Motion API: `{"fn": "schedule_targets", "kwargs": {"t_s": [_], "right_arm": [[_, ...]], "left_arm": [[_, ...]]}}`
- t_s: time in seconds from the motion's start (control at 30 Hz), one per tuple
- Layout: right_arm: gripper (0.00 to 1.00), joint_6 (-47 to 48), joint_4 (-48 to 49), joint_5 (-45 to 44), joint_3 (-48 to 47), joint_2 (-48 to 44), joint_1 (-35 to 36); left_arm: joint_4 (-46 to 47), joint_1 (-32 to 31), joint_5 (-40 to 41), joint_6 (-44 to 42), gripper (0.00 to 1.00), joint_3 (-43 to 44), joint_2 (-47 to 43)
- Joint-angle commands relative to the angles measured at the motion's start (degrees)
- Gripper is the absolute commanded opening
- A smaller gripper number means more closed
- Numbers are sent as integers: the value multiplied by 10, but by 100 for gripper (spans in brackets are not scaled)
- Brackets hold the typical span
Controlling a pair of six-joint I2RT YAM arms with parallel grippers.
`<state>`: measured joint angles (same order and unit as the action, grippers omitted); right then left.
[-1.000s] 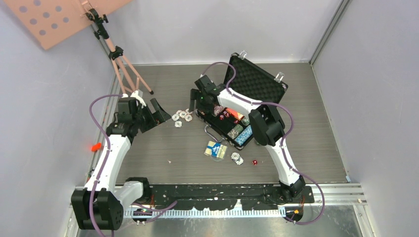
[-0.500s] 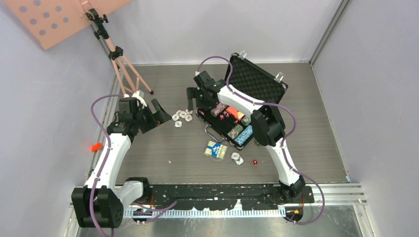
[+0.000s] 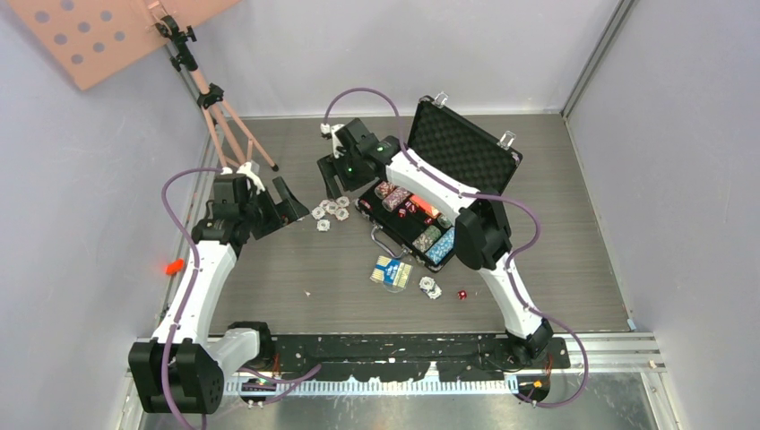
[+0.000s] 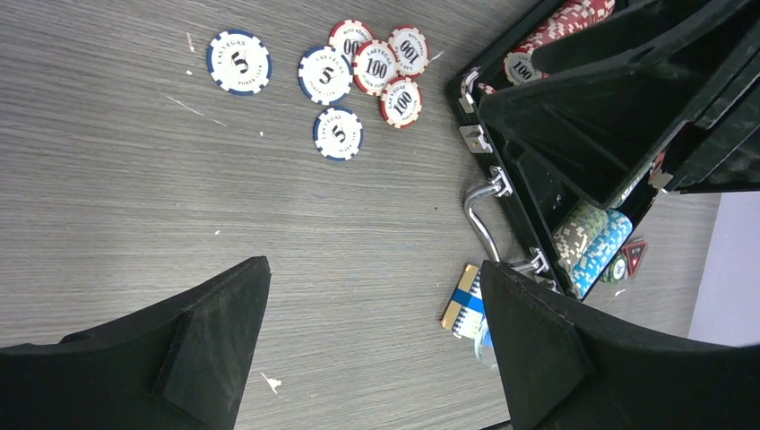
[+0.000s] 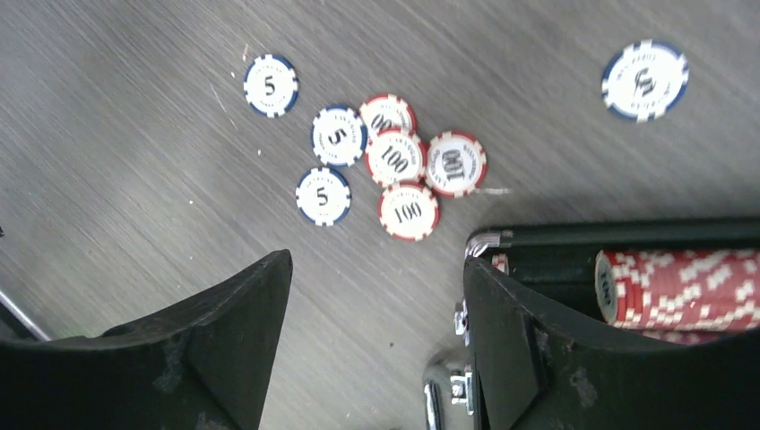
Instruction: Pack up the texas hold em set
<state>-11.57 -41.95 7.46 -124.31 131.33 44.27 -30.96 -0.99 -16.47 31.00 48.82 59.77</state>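
Poker chips (image 5: 394,170) lie loose on the table (image 3: 296,260), just beside a corner of the open briefcase (image 3: 466,148), whose tray already holds a red stack (image 5: 681,287). Your right gripper (image 5: 376,264) hangs above the cluster, jaws spread wide with nothing between them. Your left gripper (image 4: 375,269) is likewise spread and empty, off to the side. Pick an outlying "5" chip (image 5: 270,85) first, since the "100" chips overlap and will likely slide together. Bring the fingers down square to the table, straddle one chip's edge, and keep the case-side finger clear of the rim. A blue deck (image 3: 392,271) and a red die (image 3: 462,294) wait nearer the bases.
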Motion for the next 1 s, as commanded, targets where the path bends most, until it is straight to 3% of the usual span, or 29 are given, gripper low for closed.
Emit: {"fn": "schedule_targets", "kwargs": {"t_s": [0.0, 0.17, 0.5, 0.97], "right_arm": [[74, 78, -19, 17, -57, 42, 3], [73, 102, -2, 30, -68, 62, 6], [73, 150, 0, 25, -128, 123, 19], [74, 204, 1, -22, -186, 190, 36]], "left_arm": [[0, 2, 8, -9, 90, 18, -3], [1, 2, 18, -4, 90, 19, -3], [-34, 2, 115, 33, 95, 37, 11], [-25, 2, 126, 31, 95, 30, 13]]}}
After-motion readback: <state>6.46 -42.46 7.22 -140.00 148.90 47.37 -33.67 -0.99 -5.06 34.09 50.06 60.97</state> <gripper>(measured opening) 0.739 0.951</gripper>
